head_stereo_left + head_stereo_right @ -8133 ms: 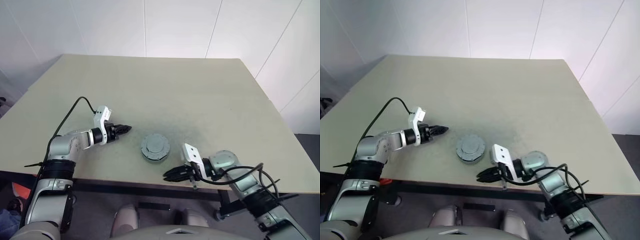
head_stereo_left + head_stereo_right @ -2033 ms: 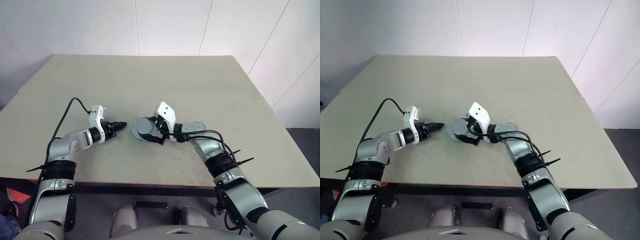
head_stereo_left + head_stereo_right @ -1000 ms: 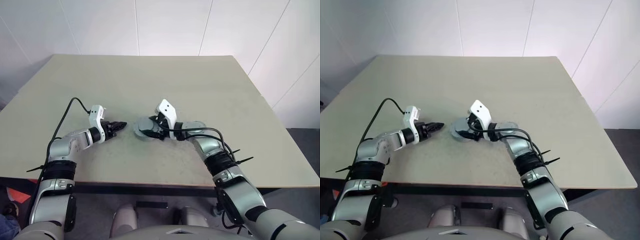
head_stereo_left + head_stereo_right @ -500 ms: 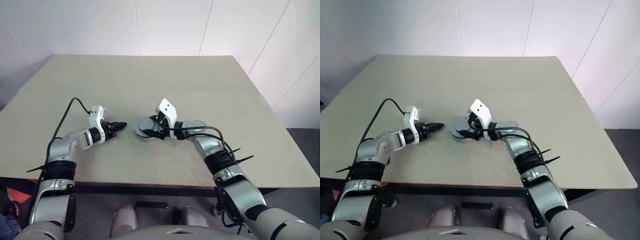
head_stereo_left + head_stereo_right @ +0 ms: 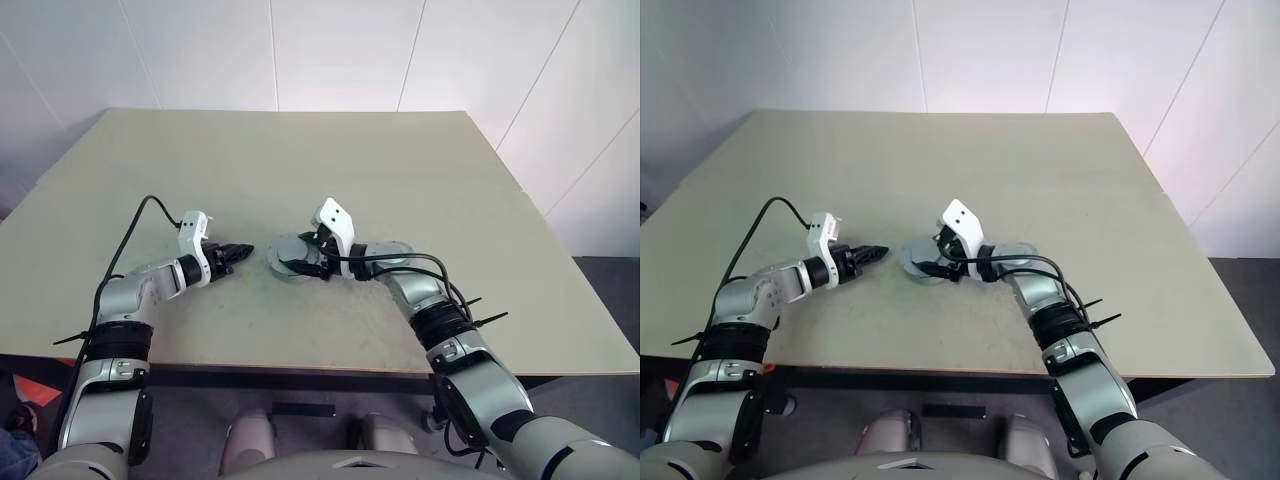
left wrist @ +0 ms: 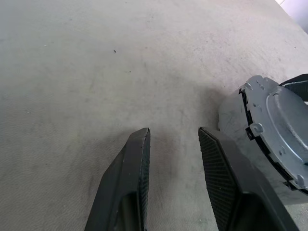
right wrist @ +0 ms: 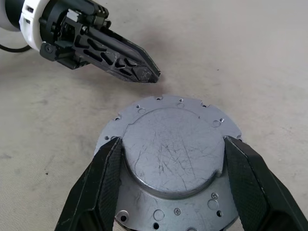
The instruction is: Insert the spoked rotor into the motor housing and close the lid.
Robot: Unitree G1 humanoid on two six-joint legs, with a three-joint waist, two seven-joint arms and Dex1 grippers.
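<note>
The left tool [image 6: 172, 180], fingers parted and empty, hovers beside the lid [image 6: 276, 139].

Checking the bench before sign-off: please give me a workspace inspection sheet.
Surface: pale beige table, faint dark smudges near the middle.
Job's things: grey round metal assembly with raised centre disc and holed flange, flat on the table.
Clutter: nothing seen.
Grippers: right gripper appears clamped across the raised disc; left gripper open, empty, beside the assembly.
Cables: black cable looping off the left wrist; black cables along the right forearm.
Surroundings: white panelled wall.
</note>
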